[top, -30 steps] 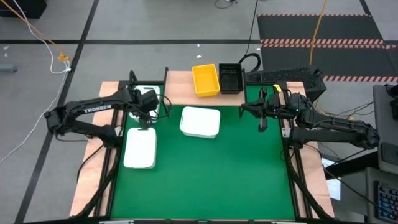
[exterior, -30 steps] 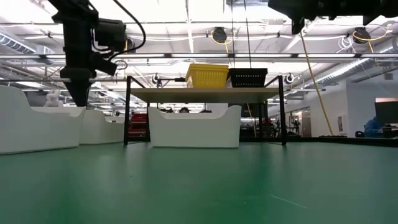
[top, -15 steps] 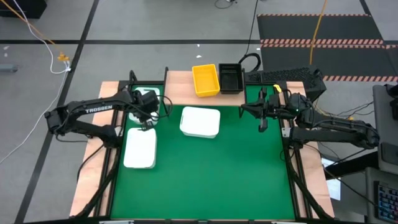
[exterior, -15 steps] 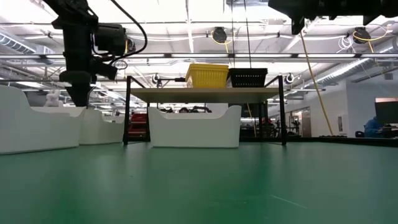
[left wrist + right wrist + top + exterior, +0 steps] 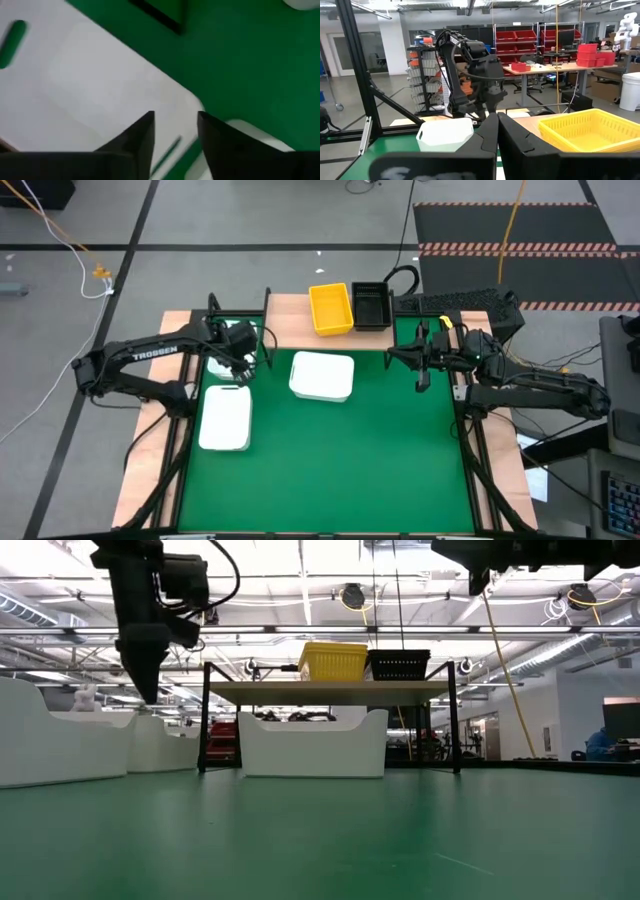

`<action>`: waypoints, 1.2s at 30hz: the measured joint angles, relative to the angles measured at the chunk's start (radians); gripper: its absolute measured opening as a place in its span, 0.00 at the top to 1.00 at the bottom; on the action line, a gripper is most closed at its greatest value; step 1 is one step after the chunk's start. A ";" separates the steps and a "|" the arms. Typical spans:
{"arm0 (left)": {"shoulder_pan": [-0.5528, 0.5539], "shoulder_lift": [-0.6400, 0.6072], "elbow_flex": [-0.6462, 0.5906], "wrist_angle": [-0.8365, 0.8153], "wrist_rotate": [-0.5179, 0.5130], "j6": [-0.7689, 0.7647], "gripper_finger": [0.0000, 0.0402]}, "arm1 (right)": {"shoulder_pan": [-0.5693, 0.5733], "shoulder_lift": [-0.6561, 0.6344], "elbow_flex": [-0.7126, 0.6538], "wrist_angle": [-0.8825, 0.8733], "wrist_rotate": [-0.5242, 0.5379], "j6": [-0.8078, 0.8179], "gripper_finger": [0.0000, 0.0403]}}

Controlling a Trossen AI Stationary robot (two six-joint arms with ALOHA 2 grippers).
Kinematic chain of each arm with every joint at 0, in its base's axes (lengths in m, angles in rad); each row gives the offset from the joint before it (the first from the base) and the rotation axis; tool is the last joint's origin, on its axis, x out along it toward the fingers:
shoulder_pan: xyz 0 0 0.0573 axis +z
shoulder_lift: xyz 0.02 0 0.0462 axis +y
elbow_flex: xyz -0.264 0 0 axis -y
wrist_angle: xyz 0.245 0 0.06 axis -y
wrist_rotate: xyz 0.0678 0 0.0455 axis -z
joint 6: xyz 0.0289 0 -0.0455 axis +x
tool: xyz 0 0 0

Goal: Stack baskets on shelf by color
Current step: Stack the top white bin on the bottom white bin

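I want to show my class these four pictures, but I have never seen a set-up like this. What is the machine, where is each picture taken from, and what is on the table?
It is a robot with two dark arms at a green table, each ending in two-fingered jaws.

One picture looks straight down, one looks level across the tabletop, and two come from cameras on the arms' wrists.

A wooden shelf at the table's far edge carries a yellow basket and a black basket, side by side. Three white baskets are down at table level: one beside the shelf, one near the middle and one on the left.

The left gripper hovers between the first and last of these, jaws open, holding nothing. The right gripper waits at the right, jaws shut and empty.
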 joint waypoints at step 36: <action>-0.060 -0.009 -0.106 0.053 0.038 -0.060 0.99 | 0.000 0.000 0.000 0.005 -0.001 0.010 1.00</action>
